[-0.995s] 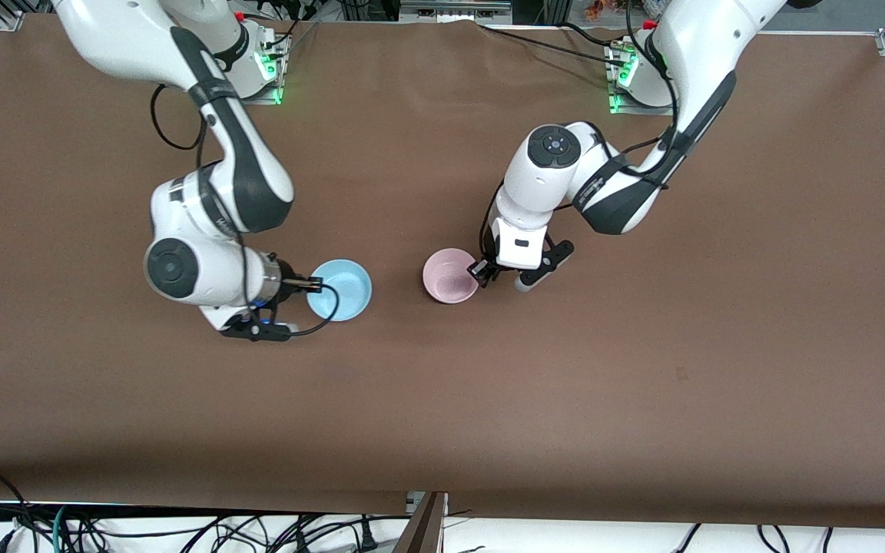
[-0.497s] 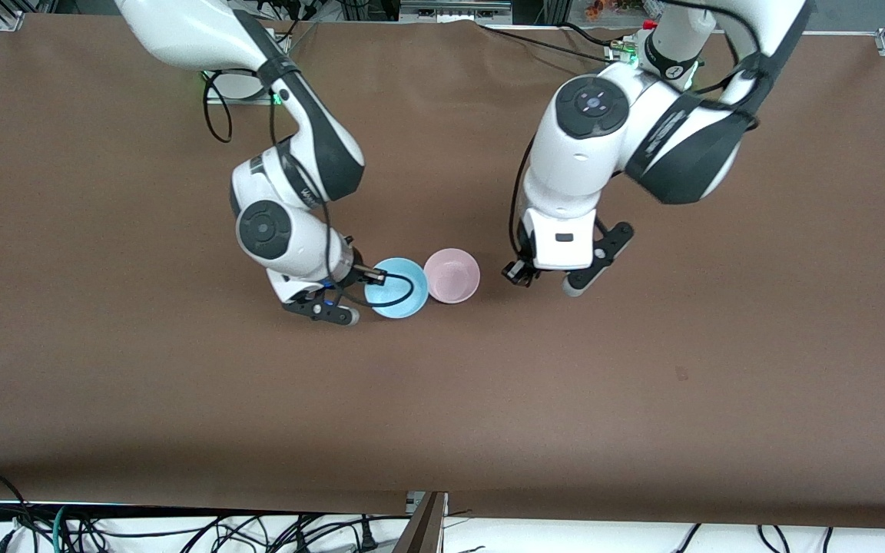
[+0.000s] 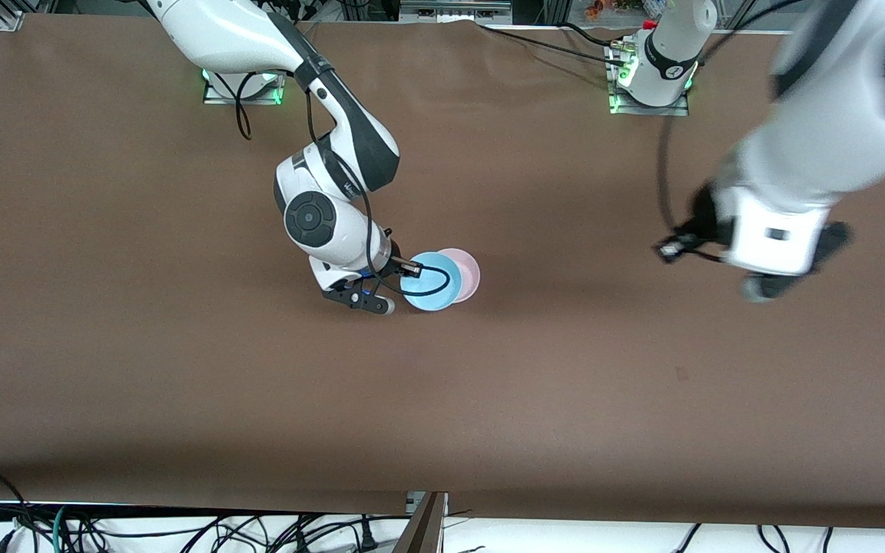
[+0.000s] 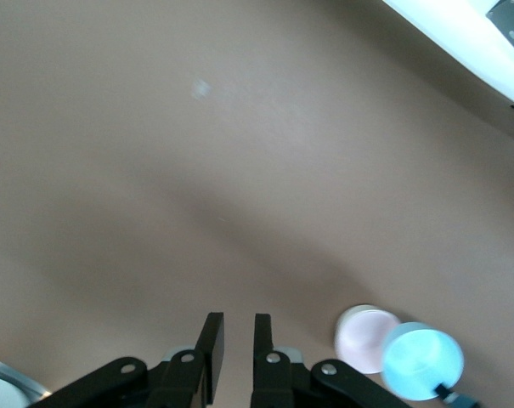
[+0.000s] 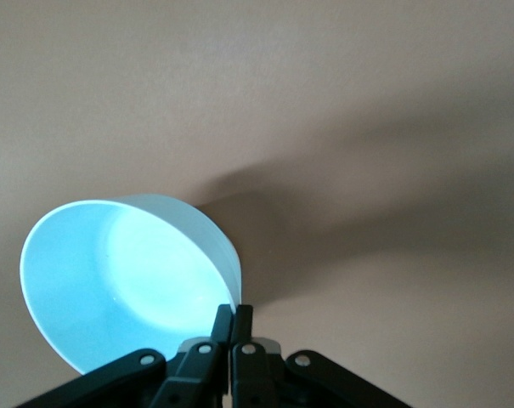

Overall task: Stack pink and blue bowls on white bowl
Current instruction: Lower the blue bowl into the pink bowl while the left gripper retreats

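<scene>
The blue bowl (image 3: 429,281) hides most of the pink bowl (image 3: 469,270); the left claw (image 3: 669,250) is blurred.

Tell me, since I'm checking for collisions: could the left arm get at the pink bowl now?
Probably not cleanly: the right pincer holds the blue bowl over most of the pink bowl; the left pincer is well away.

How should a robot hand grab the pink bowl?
By its thin rim, from above, one finger inside and one outside. The pink bowl sits open side up, and the rim toward the left arm's end is free. The right gripper grips the blue bowl over the other part.
</scene>
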Robot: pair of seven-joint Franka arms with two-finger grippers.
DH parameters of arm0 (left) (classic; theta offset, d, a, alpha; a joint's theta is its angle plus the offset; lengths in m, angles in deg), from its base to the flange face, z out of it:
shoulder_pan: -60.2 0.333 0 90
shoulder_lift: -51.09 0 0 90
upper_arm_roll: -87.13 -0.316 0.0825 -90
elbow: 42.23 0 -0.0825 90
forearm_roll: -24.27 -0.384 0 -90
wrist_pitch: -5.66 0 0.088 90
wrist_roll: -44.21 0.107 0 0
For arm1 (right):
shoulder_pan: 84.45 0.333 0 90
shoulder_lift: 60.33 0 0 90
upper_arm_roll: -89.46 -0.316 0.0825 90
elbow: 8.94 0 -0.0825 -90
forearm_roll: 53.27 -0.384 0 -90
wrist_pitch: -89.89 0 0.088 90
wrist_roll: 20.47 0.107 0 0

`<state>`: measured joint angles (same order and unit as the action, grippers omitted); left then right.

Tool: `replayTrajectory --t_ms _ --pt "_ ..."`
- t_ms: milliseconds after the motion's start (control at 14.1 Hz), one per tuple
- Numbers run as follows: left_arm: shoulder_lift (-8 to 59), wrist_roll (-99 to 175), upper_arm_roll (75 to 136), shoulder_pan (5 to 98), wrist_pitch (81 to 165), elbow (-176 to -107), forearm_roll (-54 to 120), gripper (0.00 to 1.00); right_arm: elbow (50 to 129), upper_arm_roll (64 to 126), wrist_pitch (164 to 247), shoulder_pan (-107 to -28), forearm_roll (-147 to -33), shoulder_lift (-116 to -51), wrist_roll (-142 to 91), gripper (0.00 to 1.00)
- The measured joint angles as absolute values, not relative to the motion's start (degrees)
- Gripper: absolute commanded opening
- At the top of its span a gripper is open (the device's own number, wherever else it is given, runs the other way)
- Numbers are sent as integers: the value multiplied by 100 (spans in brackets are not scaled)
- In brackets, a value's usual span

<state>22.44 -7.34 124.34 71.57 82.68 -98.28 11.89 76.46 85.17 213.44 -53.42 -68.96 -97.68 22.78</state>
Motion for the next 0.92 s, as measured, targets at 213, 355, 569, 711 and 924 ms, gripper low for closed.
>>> replayTrajectory --t_ms 213,355,569,711,924 --pt "2424 958 12432 8085 7793 -9812 1230 27 7646 8517 21402 -5262 -6972 -9844 2294 0" --pt "2443 1728 12435 8475 7720 -9914 1231 27 7646 8518 21436 -5222 -7008 -9892 2295 0" --pt "2602 2433 12457 8839 7890 -10429 1232 27 7645 8518 21547 -5135 -7043 -9958 2301 0" --pt "2887 2491 12465 8898 8237 -10948 1232 27 7645 8517 21567 -5089 -7045 -10000 2320 0" --pt "3521 2491 12475 8990 8886 -11958 1232 29 7645 8520 21574 -5082 -7045 -10015 2330 0"
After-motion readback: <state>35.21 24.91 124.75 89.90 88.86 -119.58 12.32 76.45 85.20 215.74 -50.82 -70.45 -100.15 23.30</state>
